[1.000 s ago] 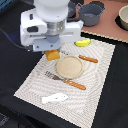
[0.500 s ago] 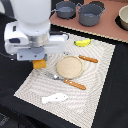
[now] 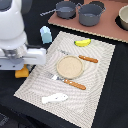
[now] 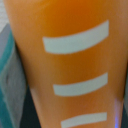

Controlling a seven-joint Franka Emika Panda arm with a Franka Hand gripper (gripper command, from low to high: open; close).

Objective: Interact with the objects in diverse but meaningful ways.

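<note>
The arm (image 3: 15,35) filled the exterior view's left, white and bulky, hanging over the dark table (image 3: 112,100) just off the left edge of the placemat (image 3: 95,75). Its gripper was at the housing's lower end, the jaws clamped on an orange block (image 3: 21,73). The block showed below the arm, beside the mat's left edge. The wrist view was filled by the same orange surface (image 4: 65,65) with three pale curved stripes, very close to the lens.

On the far side sat a brown board (image 3: 107,27) carrying two grey pots (image 3: 90,15), the left one long-handled (image 3: 65,9).

On the mat: a round tan plate (image 3: 70,66) at centre; a white fish (image 3: 55,98) near the front edge; an orange-handled fork (image 3: 67,81) just in front of the plate; an orange-handled knife (image 3: 82,57) just behind it; a banana (image 3: 82,43) by the far edge.

A pale blue cup (image 3: 46,34) stood off the mat's far-left corner, near the arm.
</note>
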